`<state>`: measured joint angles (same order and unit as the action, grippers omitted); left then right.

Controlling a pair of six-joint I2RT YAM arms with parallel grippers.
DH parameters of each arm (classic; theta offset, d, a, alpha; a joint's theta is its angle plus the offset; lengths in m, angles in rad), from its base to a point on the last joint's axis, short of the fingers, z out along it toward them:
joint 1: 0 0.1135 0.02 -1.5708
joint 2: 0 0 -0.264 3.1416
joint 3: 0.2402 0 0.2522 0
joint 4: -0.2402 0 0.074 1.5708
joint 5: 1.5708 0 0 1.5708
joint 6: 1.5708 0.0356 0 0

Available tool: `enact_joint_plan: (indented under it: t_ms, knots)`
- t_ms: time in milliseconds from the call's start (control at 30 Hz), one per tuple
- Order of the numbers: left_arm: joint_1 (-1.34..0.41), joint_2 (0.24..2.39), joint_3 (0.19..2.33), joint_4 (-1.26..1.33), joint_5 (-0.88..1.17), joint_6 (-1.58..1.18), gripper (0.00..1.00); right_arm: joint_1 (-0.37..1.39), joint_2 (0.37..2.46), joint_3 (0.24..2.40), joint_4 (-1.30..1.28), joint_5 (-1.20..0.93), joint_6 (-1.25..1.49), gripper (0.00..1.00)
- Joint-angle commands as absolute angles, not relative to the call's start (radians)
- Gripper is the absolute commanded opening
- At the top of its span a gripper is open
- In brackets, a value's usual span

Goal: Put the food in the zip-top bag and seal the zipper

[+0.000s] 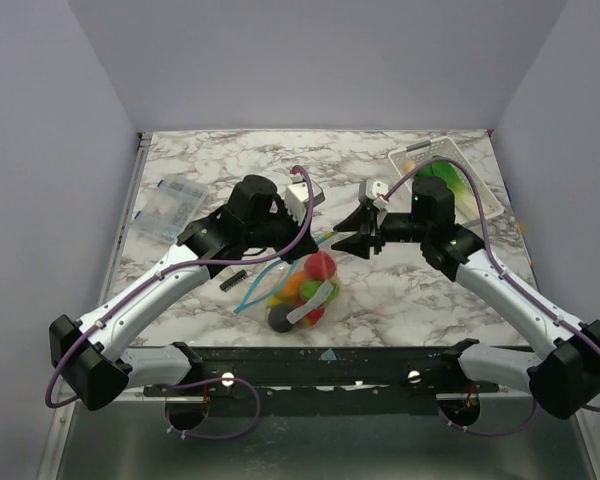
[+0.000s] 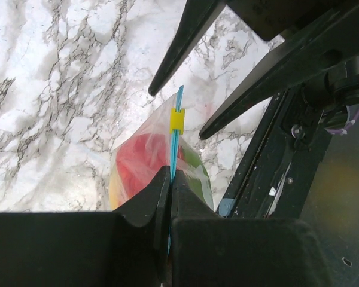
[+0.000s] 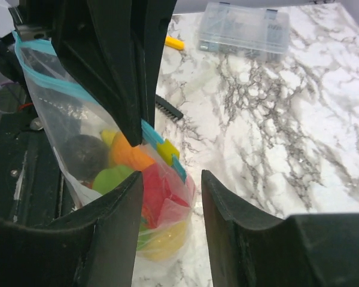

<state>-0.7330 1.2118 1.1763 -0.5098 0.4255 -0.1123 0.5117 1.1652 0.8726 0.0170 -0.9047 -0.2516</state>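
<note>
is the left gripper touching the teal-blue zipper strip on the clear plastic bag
Touching. The left wrist view shows the left gripper shut on the thin teal-blue zipper strip, which runs into its closed jaws.

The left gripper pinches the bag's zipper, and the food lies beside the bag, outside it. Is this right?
No. The left gripper does pinch the zipper, but the food is inside the bag, not beside it; the right wrist view shows this.

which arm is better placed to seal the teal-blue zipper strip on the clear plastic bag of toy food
Right. The left gripper is shut on the teal-blue zipper strip, holding the clear bag. The right gripper stands open beside the small yellow slider, probably free to run it along.
</note>
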Motion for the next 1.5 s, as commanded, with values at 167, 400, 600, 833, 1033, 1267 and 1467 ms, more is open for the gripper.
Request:
enact_joint_plan:
  t_ms: [167,400,600,833,1033,1267,1467]
  knots:
    - [-0.737,1.202,1.198,-0.513,0.429,-0.068,0.00,0.519,1.213,1.173,-0.495,-0.838,-0.622,0.47]
    - [-0.742,1.217,1.221,-0.534,0.420,-0.055,0.00,0.535,1.306,1.365,-0.744,-0.902,-0.789,0.35]
    - [-0.744,1.220,1.224,-0.522,0.436,-0.066,0.00,0.555,1.319,1.384,-0.757,-0.951,-0.818,0.35]
    - [-0.744,1.222,1.226,-0.513,0.459,-0.070,0.00,0.583,1.343,1.387,-0.753,-0.929,-0.827,0.35]
    - [-0.744,1.223,1.227,-0.513,0.465,-0.070,0.00,0.605,1.351,1.384,-0.724,-0.906,-0.816,0.32]
    - [-0.745,1.223,1.228,-0.513,0.483,-0.068,0.00,0.624,1.366,1.387,-0.719,-0.856,-0.816,0.31]
    - [-0.746,1.223,1.230,-0.514,0.493,-0.063,0.00,0.630,1.366,1.382,-0.693,-0.818,-0.807,0.32]
